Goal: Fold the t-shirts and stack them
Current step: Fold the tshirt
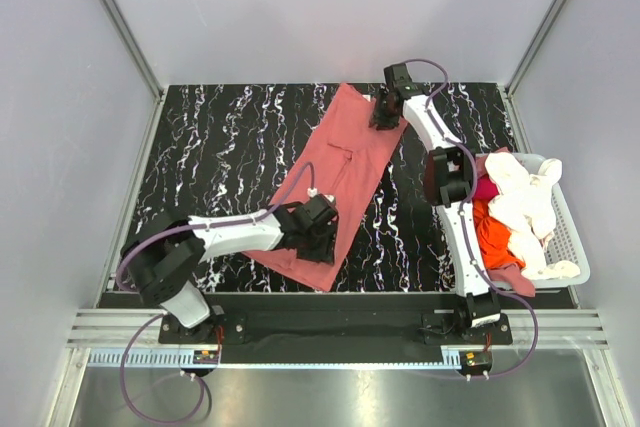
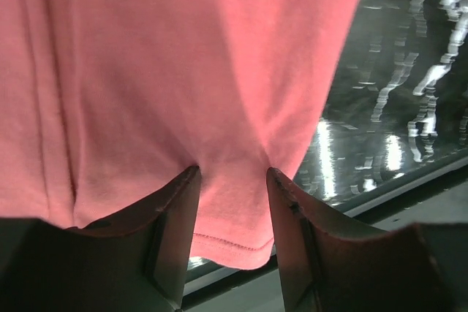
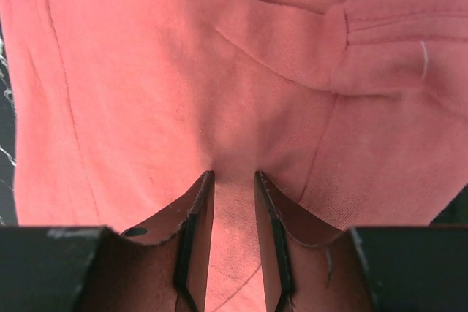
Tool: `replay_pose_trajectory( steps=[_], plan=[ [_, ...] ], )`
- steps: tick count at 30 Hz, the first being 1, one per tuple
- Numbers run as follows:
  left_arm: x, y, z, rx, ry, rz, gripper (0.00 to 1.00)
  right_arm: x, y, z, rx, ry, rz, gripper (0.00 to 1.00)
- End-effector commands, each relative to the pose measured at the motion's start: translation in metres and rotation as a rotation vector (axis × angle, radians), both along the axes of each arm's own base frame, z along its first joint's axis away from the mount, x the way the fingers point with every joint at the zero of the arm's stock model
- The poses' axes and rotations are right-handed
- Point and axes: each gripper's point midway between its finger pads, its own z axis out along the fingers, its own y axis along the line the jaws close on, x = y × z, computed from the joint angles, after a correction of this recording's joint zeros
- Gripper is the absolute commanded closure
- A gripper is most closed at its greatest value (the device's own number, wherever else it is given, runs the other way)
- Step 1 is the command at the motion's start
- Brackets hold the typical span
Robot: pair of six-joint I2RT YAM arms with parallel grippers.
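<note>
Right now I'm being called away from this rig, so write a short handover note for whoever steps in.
Left pincer: part open on the near hem of the salmon-pink cloth t-shirt.
Right pincer: slightly open on its far end, near the collar.
That shirt lies as a long strip, slanted across the black marbled table.
A cream cloth shirt, an orange cloth shirt and a magenta cloth shirt lie heaped in the white slatted plastic basket.
Done: nothing fully folded, no stack.
Left: finish this fold, then the basket's shirts.
</note>
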Motion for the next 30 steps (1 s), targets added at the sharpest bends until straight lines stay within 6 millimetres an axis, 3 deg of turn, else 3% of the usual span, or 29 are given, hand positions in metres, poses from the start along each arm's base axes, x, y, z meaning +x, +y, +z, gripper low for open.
replay_pose_trajectory(
  steps=[1, 7, 11, 15, 16, 17, 19, 20, 22, 23, 24, 25, 26, 27, 28, 29, 30],
  plan=[
    [-0.013, -0.019, -0.014, 0.022, 0.007, 0.005, 0.52, 0.004, 0.011, -0.011, 0.055, 0.015, 0.015, 0.64],
    [-0.017, -0.065, -0.006, -0.064, 0.011, 0.049, 0.51, 0.016, 0.026, -0.008, 0.132, -0.031, 0.057, 0.63],
    [-0.009, -0.107, 0.016, -0.181, 0.011, -0.005, 0.5, 0.025, 0.045, 0.005, 0.211, -0.096, 0.141, 0.61],
    [0.008, -0.13, 0.042, -0.204, -0.039, -0.051, 0.5, 0.035, 0.054, 0.042, 0.252, -0.187, 0.181, 0.6],
    [0.009, -0.132, 0.046, -0.21, -0.045, -0.071, 0.49, 0.037, 0.055, 0.055, 0.254, -0.212, 0.186, 0.59],
    [0.012, -0.138, 0.058, -0.238, -0.055, -0.077, 0.49, 0.039, 0.054, 0.081, 0.252, -0.257, 0.186, 0.59],
    [0.01, -0.141, 0.069, -0.263, -0.062, -0.106, 0.5, 0.038, 0.051, 0.105, 0.242, -0.287, 0.181, 0.55],
    [0.009, -0.139, 0.085, -0.282, -0.077, -0.116, 0.5, 0.035, 0.047, 0.144, 0.237, -0.345, 0.173, 0.53],
    [0.014, -0.13, 0.104, -0.294, -0.115, -0.126, 0.49, 0.026, 0.039, 0.162, 0.219, -0.347, 0.152, 0.49],
    [0.018, -0.117, 0.125, -0.314, -0.144, -0.114, 0.49, 0.018, 0.033, 0.2, 0.215, -0.394, 0.133, 0.48],
    [0.019, -0.109, 0.136, -0.338, -0.153, -0.116, 0.49, 0.004, 0.029, 0.192, 0.212, -0.329, 0.099, 0.48],
    [0.021, -0.097, 0.162, -0.389, -0.196, -0.12, 0.49, -0.011, 0.024, 0.222, 0.22, -0.344, 0.076, 0.48],
    [0.031, -0.075, 0.156, -0.372, -0.191, -0.079, 0.49, -0.023, 0.022, 0.225, 0.23, -0.313, 0.061, 0.48],
    [0.032, -0.061, 0.159, -0.379, -0.187, -0.068, 0.49, -0.046, 0.023, 0.194, 0.234, -0.184, 0.029, 0.48],
    [0.034, -0.043, 0.173, -0.395, -0.223, -0.052, 0.49, -0.069, 0.021, 0.217, 0.24, -0.19, 0.024, 0.48],
    [0.043, -0.014, 0.155, -0.333, -0.207, 0.008, 0.49, -0.085, 0.02, 0.211, 0.212, -0.16, 0.004, 0.48],
    [0.05, 0.005, 0.149, -0.29, -0.225, 0.053, 0.49, -0.115, 0.019, 0.17, 0.175, -0.045, -0.009, 0.48]
  ],
)
